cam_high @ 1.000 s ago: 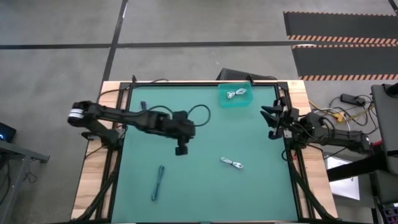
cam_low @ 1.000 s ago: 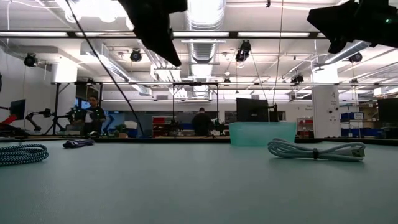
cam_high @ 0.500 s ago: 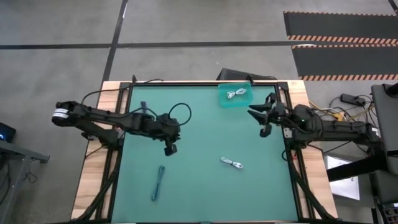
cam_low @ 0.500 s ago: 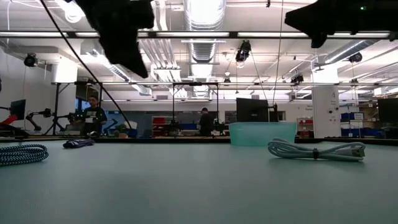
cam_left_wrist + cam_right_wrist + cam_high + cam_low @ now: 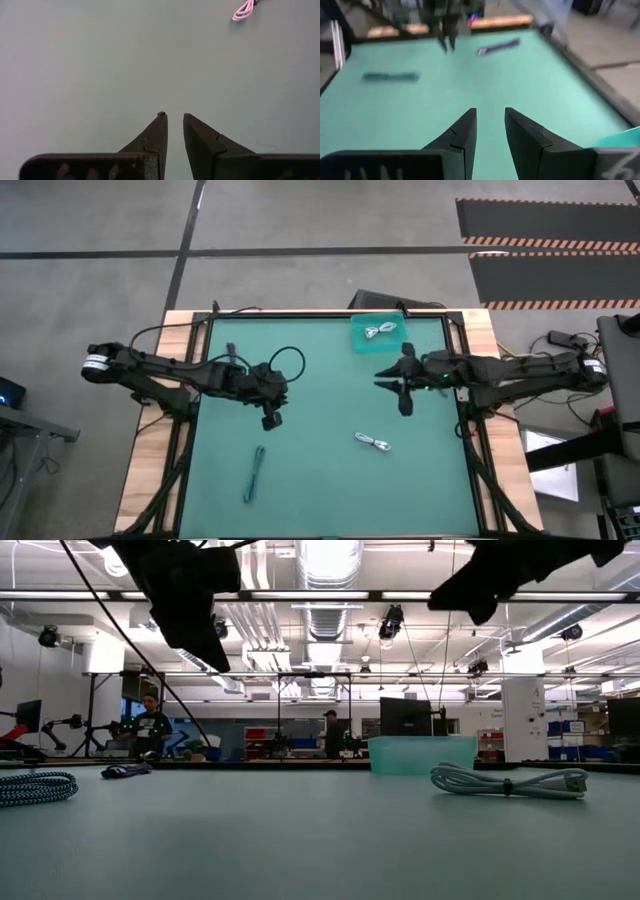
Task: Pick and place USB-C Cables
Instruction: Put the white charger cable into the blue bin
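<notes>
presently both jaws stand slightly parted and empty: left gripper (image 5: pixel 271 421) hovers over mid-worktop, right gripper (image 5: pixel 403 396) between the translucent teal plastic bin (image 5: pixel 379 340) and the loose white coiled cable (image 5: pixel 372 443). this cable looks light, limp and springy; judged best pinched across its banded middle. blue-grey folded cable (image 5: pixel 256 472) lies near the front.
</notes>
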